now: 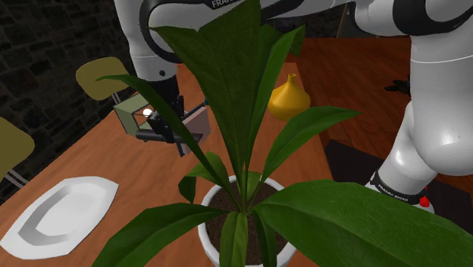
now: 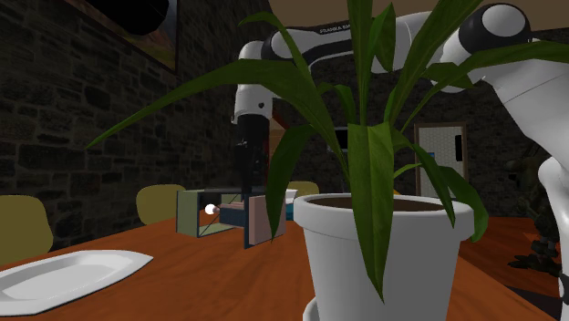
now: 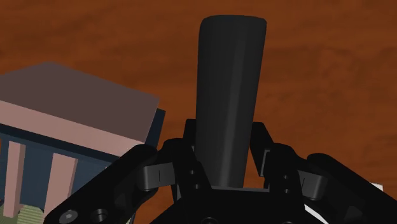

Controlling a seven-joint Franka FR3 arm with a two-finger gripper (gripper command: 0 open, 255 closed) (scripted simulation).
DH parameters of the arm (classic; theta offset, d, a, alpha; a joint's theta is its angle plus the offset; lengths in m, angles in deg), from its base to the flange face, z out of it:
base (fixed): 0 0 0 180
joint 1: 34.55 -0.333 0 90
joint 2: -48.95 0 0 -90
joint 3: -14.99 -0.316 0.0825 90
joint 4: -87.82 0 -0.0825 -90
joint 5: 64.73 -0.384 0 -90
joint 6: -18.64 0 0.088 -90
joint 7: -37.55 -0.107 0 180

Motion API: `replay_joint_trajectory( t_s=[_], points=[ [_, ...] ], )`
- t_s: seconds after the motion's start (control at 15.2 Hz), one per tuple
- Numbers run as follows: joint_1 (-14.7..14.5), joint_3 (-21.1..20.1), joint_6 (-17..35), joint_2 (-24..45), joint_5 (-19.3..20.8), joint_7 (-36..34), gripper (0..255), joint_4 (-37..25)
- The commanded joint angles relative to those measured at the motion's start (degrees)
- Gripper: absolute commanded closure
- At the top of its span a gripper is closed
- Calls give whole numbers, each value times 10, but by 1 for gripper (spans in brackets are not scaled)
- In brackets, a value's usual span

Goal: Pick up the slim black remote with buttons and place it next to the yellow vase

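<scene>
The bench (image 1: 98,155) is a broad reddish-brown wooden top, and everything I care about sits on it or hangs over it. My arm (image 1: 144,38) reaches out across it and bends down toward its middle. A tall leafy plant (image 1: 235,98) in a white pot (image 2: 383,246) stands close to the shoulder camera, so its leaves screen much of the work. A white plate (image 1: 64,212) lies flat toward the shoulder view's lower left, well apart from where I am working.

Just beside my hand is a small open box (image 3: 76,121) with pink and blue panels; I come down alongside it rather than over it, I'd judge, to keep the fingers off its wall. The yellow vase (image 1: 289,98) stands upright farther along the bench, past the plant's leaves (that is where I am bound).

The remote (image 3: 226,83) is a slim black bar, its buttons not discernible, jutting straight out from my gripper (image 3: 222,173), whose fingers are clamped on its near end. The carry to the vase comes next.
</scene>
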Motion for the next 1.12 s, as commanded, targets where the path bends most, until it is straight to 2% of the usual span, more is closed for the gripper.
replay_joint_trajectory(
  t_s=[0.0, 1.06],
  points=[
    [-1, -1, -14, -1, -1, 0, 255, -13],
    [-17, -3, -146, 13, 4, -6, 255, -159]
  ],
)
